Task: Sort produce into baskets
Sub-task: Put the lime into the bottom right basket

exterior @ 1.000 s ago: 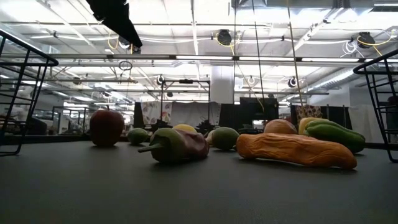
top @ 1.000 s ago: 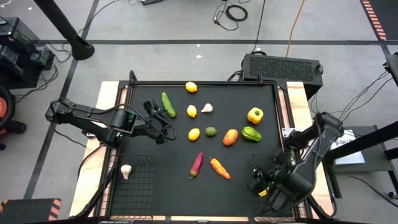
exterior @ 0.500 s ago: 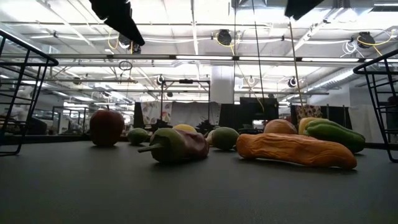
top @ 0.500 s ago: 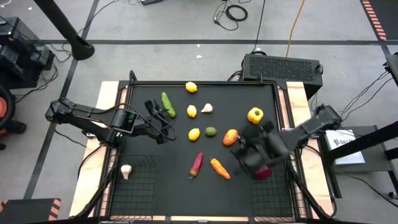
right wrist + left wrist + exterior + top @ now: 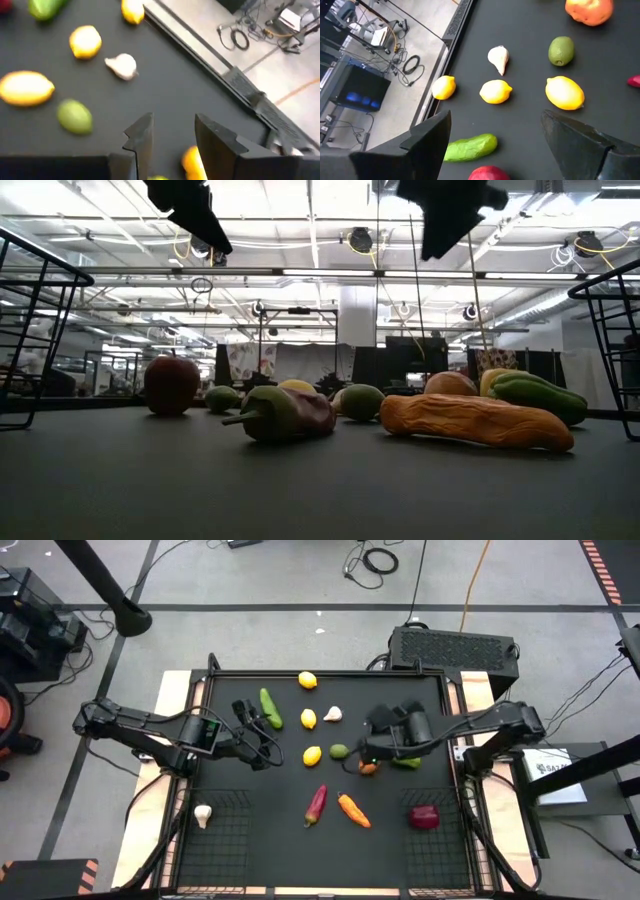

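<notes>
Two tools gape empty: left tool (image 5: 258, 743) near cucumber (image 5: 270, 708), right tool (image 5: 372, 745) above produce.

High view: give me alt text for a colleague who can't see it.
The right tool hovers over the orange fruit at the black table's centre; the left tool waits open beside the green cucumber. A dark red piece lies in the right wire basket, a white garlic in the left one.

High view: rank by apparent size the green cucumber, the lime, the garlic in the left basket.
1. green cucumber, clearly the longest.
2. lime and garlic: near equal from above, not ranking them. The overhead camera views them at much the same depth, so nearness barely matters.
</notes>
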Motion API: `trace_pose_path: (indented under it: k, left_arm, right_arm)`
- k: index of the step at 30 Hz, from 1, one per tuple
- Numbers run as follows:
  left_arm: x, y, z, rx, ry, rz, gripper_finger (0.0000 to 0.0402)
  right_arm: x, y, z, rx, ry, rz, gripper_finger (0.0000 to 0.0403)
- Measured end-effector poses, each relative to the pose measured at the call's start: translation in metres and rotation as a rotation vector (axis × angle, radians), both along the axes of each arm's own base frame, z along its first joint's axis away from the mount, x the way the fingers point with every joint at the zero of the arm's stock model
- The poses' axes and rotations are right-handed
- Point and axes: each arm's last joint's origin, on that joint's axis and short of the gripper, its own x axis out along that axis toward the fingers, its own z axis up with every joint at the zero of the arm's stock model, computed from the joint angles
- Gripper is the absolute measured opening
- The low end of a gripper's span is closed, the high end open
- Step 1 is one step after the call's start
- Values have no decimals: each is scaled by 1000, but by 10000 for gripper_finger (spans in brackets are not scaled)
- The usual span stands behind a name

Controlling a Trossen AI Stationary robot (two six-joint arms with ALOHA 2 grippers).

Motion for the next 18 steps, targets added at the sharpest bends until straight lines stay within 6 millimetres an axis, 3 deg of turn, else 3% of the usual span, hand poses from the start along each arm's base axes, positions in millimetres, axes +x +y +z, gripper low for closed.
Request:
trace_pose_path:
  k: [5,11,18]
  left_arm:
    - [0,0,0,-1,-1,0,312]
    - [0,0,0,-1,-5,-1,312]
    - [5,0,6,18,-85,24,312]
  right_arm:
    - [20,1,-17,-31,-59,133,135]
    - [28,-1,-17,21,-83,218,135]
    - [45,3,-29,-58,-36,285,135]
